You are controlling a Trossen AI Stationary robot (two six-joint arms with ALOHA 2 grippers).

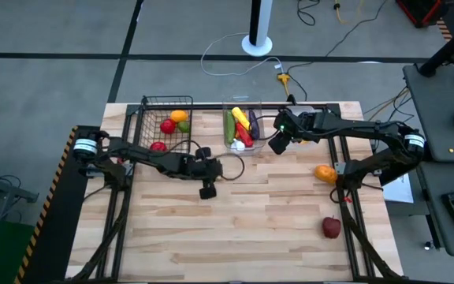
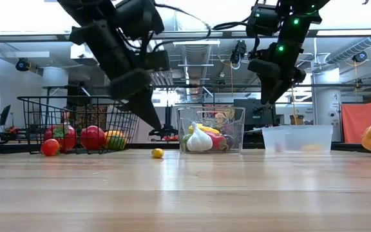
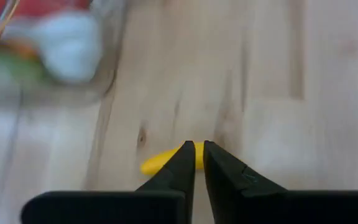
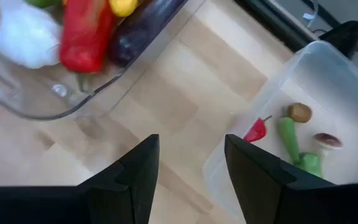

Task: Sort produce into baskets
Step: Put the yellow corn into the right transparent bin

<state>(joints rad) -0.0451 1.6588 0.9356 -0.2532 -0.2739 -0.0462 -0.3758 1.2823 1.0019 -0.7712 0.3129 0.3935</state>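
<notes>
Left gripper [image 3: 199, 163], jaws nearly shut and empty, hangs above a small yellow produce piece [image 3: 160, 162] on the wooden table [image 1: 251, 229]. Right gripper [image 4: 188, 168], jaws apart and empty, hovers between tall clear bin [image 4: 61, 102] and shallow clear bin [image 4: 328, 74]. Black wire-mesh basket [image 1: 152, 118] holds red, orange and green produce.

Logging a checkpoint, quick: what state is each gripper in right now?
Left gripper: closed, holding nothing, above a small yellow piece.
Right gripper: open, empty, between the two clear bins.

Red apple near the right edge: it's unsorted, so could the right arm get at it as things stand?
Probably yes: the red apple lies alone on bare wood, and the right gripper, open and empty, hangs between the bins.
</notes>
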